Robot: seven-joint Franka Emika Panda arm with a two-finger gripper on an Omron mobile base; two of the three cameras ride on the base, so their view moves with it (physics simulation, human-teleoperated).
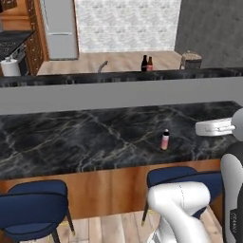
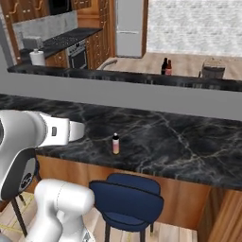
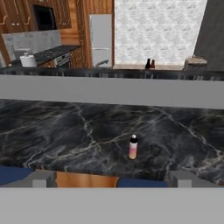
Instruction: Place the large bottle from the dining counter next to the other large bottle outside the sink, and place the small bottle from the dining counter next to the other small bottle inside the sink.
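The small pale-pink bottle (image 1: 165,139) (image 2: 115,143) (image 3: 133,147) with a dark cap stands upright on the dining counter (image 1: 71,137) (image 2: 189,142) (image 3: 65,131), near its front edge. My gripper (image 3: 111,181) hovers in front of the counter, short of that bottle, open and empty. The white hand (image 1: 213,127) (image 2: 71,131) points toward the counter. On the far counter the black large bottle (image 1: 144,63) (image 2: 164,66) (image 3: 148,64) stands right beside the amber large bottle (image 1: 150,64) (image 2: 168,67) (image 3: 152,64). The curved faucet (image 1: 102,65) (image 2: 109,63) (image 3: 101,64) rises to their left; the sink basin is hidden behind the ledge.
Blue stools (image 1: 33,204) (image 1: 180,178) (image 2: 127,198) stand under the dining counter's wooden front. A grey raised ledge (image 1: 118,92) separates the two counters. A paper-towel roll (image 1: 9,66) (image 2: 37,57) and stove sit far left, a round basket (image 1: 191,60) far right.
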